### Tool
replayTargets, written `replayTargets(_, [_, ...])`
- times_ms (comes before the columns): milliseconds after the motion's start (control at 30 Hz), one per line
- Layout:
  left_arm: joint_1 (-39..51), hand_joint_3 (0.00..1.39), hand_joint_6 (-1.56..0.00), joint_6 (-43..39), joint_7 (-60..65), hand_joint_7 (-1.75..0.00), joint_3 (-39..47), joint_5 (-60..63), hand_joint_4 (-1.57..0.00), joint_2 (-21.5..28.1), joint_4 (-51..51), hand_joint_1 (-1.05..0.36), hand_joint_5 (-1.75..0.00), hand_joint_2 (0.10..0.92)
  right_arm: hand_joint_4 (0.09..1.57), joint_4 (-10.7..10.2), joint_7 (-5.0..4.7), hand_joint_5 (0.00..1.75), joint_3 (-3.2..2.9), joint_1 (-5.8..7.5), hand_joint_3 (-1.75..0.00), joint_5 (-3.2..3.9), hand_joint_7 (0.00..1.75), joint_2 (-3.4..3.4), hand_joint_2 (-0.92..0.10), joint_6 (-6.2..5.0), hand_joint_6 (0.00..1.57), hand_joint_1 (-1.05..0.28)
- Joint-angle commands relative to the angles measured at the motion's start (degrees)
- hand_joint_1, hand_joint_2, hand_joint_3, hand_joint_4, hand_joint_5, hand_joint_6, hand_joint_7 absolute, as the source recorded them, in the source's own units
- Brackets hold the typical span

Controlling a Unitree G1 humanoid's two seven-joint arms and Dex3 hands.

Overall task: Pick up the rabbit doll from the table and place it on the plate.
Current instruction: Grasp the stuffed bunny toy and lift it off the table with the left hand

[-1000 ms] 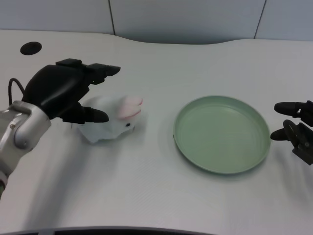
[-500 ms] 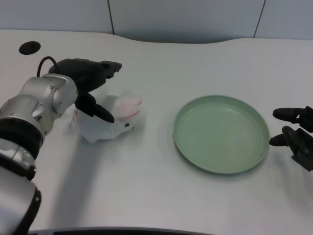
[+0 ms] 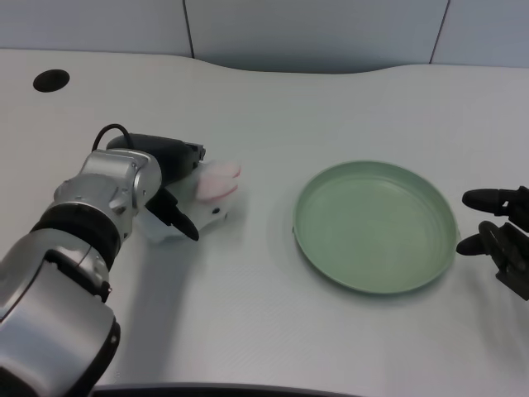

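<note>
left hand (image 3: 169,184): fingers straddling rabbit doll (image 3: 202,201), grasp not confirmed | doll on worktop (image 3: 273,331), left of plate (image 3: 376,226) | risk: loose grip on soft body could slip on lift

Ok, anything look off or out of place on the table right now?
Nothing stands out. The rabbit doll lies on the table, left of the green plate, with the left robot hand over it. The plate sits flat and holds nothing; no spill or damage shows.
</note>
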Motion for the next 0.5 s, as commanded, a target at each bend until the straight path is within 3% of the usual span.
replayTargets(33, [0.56,0.0,-0.01,1.97,0.48,-0.01,-2.31,1.97,0.0,-0.68,1.06,-1.01,0.0,0.879,0.36,-2.31,-0.54,1.37,-0.06,1.94,-0.49,0.39,0.83,-0.18,-0.92,1.08,0.42,-0.3])
replayTargets(133, [1.17,0.0,-0.02,2.94,1.3,-0.01,-3.52,2.58,0.0,-1.33,1.31,-1.0,0.0,0.867,0.34,-4.9,-1.07,1.37,0.01,3.04,-0.5,0.94,0.85,0.02,-0.92,3.29,0.42,-0.29])
replayTargets(200, [1.47,0.0,-0.02,3.27,2.12,-0.01,-4.39,3.22,0.0,-1.74,1.36,-0.99,0.0,0.863,0.34,-6.24,-1.12,1.37,0.03,3.84,-0.5,1.09,0.85,0.12,-0.92,3.81,0.42,-0.29])
replayTargets(267, [2.05,0.0,-0.03,3.59,3.46,-0.01,-5.42,3.92,0.0,-2.39,1.44,-0.94,0.0,0.849,0.31,-8.06,-0.75,1.39,-0.14,5.06,-0.52,2.09,0.88,0.51,-0.92,4.38,0.41,-0.26])
replayTargets(367, [2.92,0.0,-0.05,2.57,5.82,-0.01,-5.87,3.88,0.0,-2.66,1.47,-0.87,0.0,0.821,0.28,-10.58,-1.47,1.42,-0.12,6.58,-0.5,2.3,0.92,0.7,-0.92,6.05,0.39,-0.28])
replayTargets(467, [4.11,0.0,-0.13,1.19,11.95,-0.04,-7.45,5.29,-0.13,-2.34,1.45,-0.79,-0.06,0.817,0.29,-11.43,-1.11,1.42,-0.24,7.48,-0.5,2.65,0.93,0.75,-0.92,6.18,0.37,-0.28])
replayTargets(500, [4.6,0.0,-0.17,0.68,14.62,-0.05,-7.79,5.68,-0.17,-2.22,1.45,-0.74,-0.08,0.817,0.29,-11.41,-1.01,1.43,-0.18,7.7,-0.5,2.46,0.93,0.65,-0.92,5.81,0.37,-0.28])
